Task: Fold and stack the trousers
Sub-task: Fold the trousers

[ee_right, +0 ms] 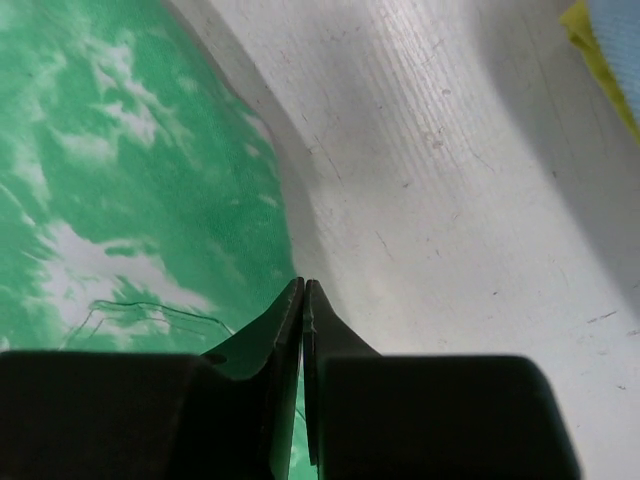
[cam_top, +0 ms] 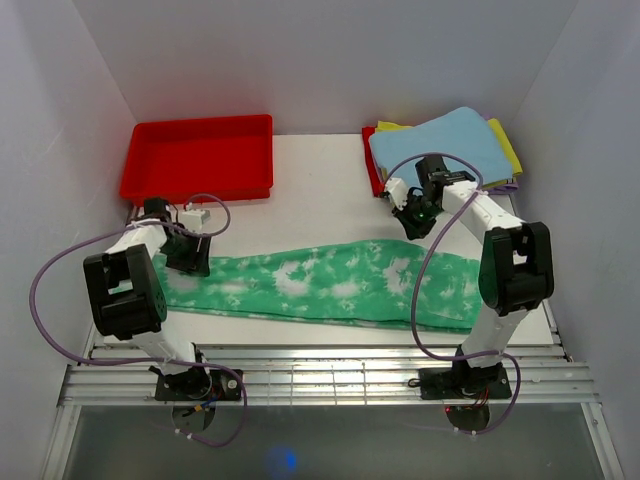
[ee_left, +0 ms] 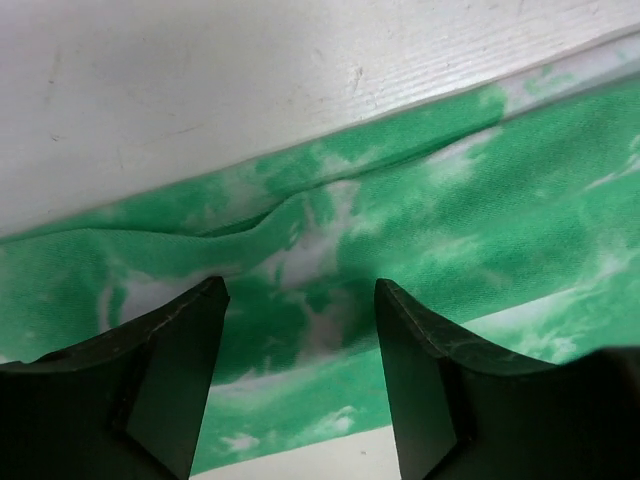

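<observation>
The green trousers [cam_top: 330, 283] with white tie-dye blotches lie folded lengthwise in a long band across the table's near half. My left gripper [cam_top: 188, 255] is open over their left end; in the left wrist view [ee_left: 300, 295] its fingers straddle the cloth [ee_left: 420, 230] just above it, with a small ridge near the far edge. My right gripper [cam_top: 418, 220] is shut and empty, held above the table just beyond the trousers' far edge near their right end. In the right wrist view [ee_right: 303, 284] its closed tips hang over the edge of the cloth [ee_right: 130, 170].
A red tray [cam_top: 200, 156] stands at the back left, empty. A stack of light blue [cam_top: 440, 145], yellow and red cloths lies at the back right, close behind my right gripper. White walls close in on both sides.
</observation>
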Robot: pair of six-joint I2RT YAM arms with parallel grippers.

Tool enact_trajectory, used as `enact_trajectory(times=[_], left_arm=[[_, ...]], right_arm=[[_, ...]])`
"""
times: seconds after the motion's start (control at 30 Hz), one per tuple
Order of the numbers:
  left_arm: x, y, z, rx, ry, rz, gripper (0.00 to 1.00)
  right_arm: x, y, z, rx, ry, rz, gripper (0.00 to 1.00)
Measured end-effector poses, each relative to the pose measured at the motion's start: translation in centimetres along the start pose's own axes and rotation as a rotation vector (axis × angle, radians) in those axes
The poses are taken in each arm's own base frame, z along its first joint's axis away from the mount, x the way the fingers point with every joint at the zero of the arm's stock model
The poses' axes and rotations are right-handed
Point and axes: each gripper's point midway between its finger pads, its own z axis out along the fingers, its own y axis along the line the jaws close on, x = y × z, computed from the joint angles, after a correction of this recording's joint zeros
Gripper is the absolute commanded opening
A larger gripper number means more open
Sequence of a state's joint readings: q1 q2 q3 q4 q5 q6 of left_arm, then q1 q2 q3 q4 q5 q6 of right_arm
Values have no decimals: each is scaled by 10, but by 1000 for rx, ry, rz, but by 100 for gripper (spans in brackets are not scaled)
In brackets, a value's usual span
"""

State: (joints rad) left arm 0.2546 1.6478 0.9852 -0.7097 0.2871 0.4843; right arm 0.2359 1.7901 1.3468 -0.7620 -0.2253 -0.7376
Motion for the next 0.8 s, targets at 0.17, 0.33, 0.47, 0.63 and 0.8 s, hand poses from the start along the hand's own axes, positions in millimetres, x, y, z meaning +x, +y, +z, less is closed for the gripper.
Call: enact_trajectory(times=[0.17,0.33,0.47,0.63,0.8], left_arm=[[-27,-10,-19,76,-108,35,84],[-92,-42,-79,138,-368,167,86],[-119,-78,-108,203,-492,275,98],[-124,-89,-112,246,-519,257,98],[-139,-90,-121,253,-578,200,98]], right_arm=[[-16,14,-20,-5,-75,-40,17],[-32,37,-36,-19,-132,-80,81],[-37,29,-13,-64,-96,-44,82],[-29,22,26,-123,-26,4,71],[-20,30,37,-189,5,7,22]])
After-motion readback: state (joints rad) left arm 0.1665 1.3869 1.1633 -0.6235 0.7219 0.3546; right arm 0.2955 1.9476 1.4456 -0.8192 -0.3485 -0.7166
